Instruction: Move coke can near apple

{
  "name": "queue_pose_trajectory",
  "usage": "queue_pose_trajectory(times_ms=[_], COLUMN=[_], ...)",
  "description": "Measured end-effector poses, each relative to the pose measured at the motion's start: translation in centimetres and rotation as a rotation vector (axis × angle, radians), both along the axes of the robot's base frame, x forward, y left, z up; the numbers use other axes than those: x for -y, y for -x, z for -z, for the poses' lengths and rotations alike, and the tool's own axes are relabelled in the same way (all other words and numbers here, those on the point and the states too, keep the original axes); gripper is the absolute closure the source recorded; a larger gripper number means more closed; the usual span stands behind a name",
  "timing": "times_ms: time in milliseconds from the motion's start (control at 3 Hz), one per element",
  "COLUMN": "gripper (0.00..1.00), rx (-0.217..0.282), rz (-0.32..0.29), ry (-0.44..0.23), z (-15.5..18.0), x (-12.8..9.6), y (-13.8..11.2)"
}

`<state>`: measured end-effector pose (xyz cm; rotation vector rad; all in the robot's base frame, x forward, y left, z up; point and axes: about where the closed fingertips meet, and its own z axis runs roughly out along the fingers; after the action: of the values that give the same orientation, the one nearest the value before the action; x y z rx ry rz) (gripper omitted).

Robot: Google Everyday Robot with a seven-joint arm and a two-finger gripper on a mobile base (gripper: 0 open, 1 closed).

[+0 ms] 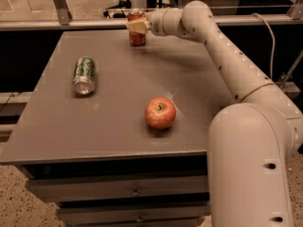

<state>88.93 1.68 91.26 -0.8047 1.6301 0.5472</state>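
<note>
The coke can (137,36), red with a silver top, stands upright at the far edge of the grey table (118,122). My gripper (138,26) reaches in from the right at the end of the white arm (222,56) and is at the can's upper half, right against it. The apple (160,113), red with yellowish patches, sits on the table's front right part, well in front of the can.
A green patterned can (84,74) lies on its side on the table's left part. A metal rail (57,25) runs behind the table's far edge. Drawers (135,191) sit below the tabletop. My white base (251,169) stands at the front right.
</note>
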Motion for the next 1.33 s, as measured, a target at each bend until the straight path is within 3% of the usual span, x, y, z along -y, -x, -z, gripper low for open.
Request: queue_pose_trajectory(times_ms=[333,667,1000,1333], gripper=[0.75,1.00,1.00,1.00], rx=[0.005,0.039,-0.005,-0.109], rz=[0.035,0.030,-0.008,-0.031], ry=[0.024,0.020,-0.002,-0.036], z=[-0.3,-4.3,-6.5,-6.2], x=[1.1,3.3,5.1,8.7], y=[0.2,2.4,5.5,10.4])
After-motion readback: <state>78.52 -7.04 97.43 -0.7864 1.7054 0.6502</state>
